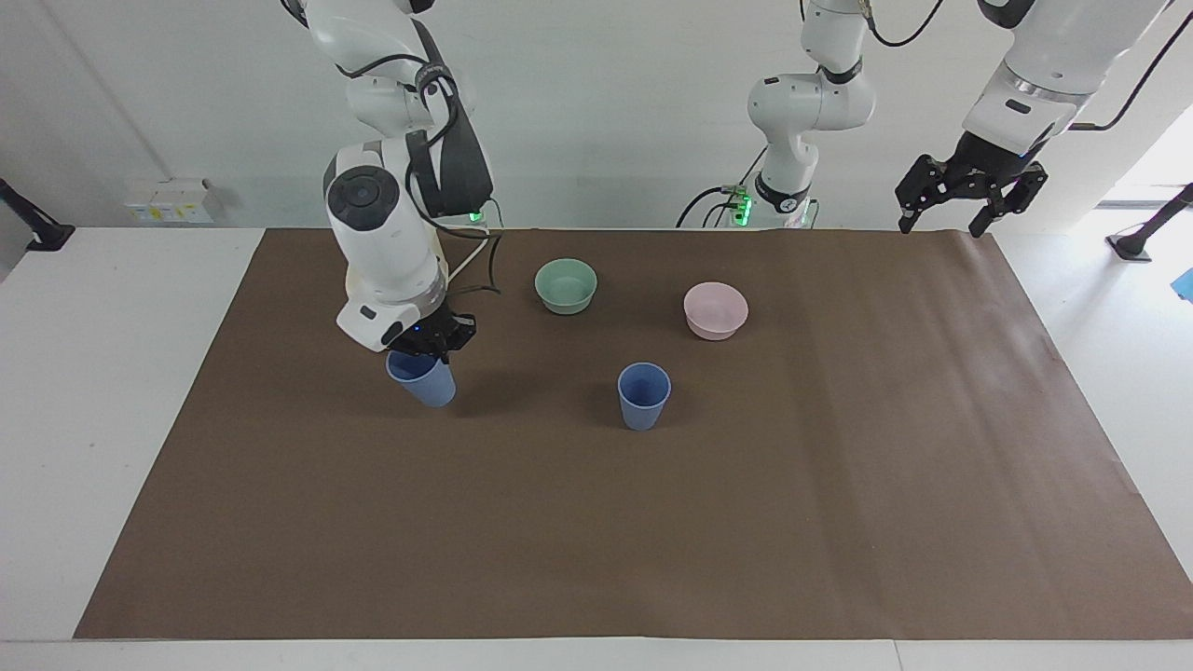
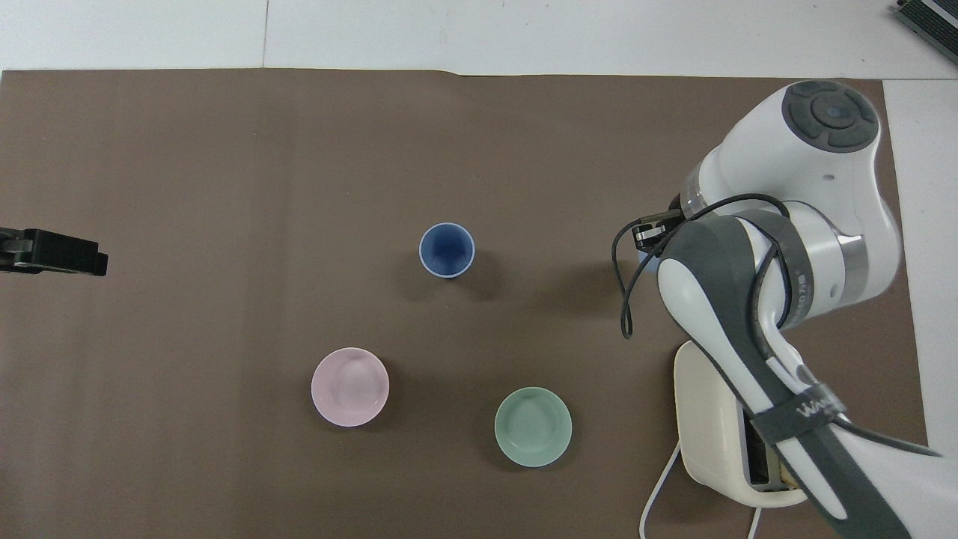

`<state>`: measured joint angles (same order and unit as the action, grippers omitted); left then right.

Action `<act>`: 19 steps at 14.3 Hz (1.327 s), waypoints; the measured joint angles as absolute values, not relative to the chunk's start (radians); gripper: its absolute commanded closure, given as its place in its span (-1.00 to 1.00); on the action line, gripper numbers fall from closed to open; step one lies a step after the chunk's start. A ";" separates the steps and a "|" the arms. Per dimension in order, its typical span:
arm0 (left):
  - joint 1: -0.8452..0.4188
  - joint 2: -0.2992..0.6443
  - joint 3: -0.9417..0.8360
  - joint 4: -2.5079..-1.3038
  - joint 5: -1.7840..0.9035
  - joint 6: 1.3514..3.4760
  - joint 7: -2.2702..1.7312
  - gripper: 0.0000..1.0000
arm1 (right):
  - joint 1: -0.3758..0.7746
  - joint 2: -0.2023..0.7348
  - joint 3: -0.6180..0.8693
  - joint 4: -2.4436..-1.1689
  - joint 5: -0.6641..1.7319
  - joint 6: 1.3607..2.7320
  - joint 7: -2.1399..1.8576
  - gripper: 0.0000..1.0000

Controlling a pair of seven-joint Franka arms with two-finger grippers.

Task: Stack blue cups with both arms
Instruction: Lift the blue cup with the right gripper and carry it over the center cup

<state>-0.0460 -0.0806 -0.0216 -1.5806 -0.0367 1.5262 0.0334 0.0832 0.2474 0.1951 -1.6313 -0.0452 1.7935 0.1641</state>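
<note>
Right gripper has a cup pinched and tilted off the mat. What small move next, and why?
Probably carry it sideways toward the free cup, lifting it higher. The right gripper is shut on the held cup's rim, which hangs tilted above the mat; the free cup stands upright, open. The left gripper waits open.

Two blue cups [image 1: 644, 396] [image 1: 424, 377], two bowls [image 1: 566, 285] [image 1: 716, 310] (green, pink), one toaster [image 2: 711, 427].

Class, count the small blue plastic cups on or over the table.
2. One small matte blue plastic cup hangs tilted in the right gripper; the other blue cup stands mid-table, farther from the robots than both bowls.
</note>
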 measured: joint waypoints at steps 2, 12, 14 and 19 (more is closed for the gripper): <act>-0.046 -0.081 -0.022 -1.581 -0.037 1.526 0.033 -1.00 | 0.147 0.279 0.197 -1.529 -0.080 1.740 0.244 1.00; -0.046 -0.081 -0.022 -1.581 -0.037 1.526 0.033 -1.00 | 0.370 0.478 0.212 -1.154 -0.097 1.667 0.419 1.00; -0.046 -0.081 -0.022 -1.581 -0.037 1.526 0.033 -1.00 | 0.385 0.478 0.243 -1.147 -0.097 1.675 0.419 1.00; -0.046 -0.081 -0.022 -1.581 -0.037 1.526 0.033 -1.00 | 0.392 0.478 0.336 -1.139 -0.097 1.758 0.420 1.00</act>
<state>-0.0460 -0.0812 -0.0216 -1.5806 -0.0367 1.5262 0.0333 0.3923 0.4779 0.3358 -1.1389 -0.0967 1.7582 0.4199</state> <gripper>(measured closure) 0.000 0.947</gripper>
